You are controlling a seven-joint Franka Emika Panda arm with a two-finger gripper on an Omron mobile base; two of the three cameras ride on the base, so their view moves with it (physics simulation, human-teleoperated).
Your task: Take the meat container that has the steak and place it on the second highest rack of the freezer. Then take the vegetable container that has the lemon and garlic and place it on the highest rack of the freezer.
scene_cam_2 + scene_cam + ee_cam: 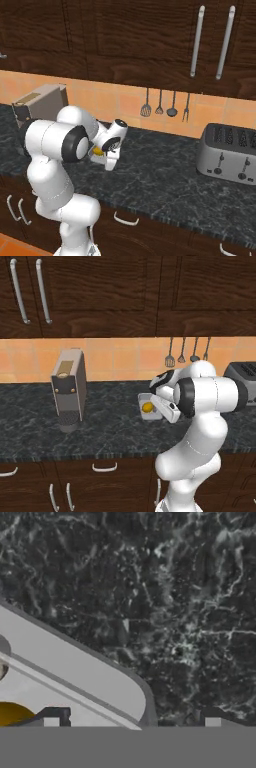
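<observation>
base views flank arm, share counter [110, 426]

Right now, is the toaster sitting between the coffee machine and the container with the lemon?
No, the toaster stands at the counter's far end, beyond the container; the coffee machine is opposite.

You see a glossy white arm [200, 456] built from rounded, bulbous segments, rising at the lower right of the left base view and the lower left of the right base view. Black bands ring its joints, widest on the fat cylinder at the elbow. A dark patch marks the wrist. The hand [132, 722] ends in two small dark, square-edged tips with pale pads.
</observation>
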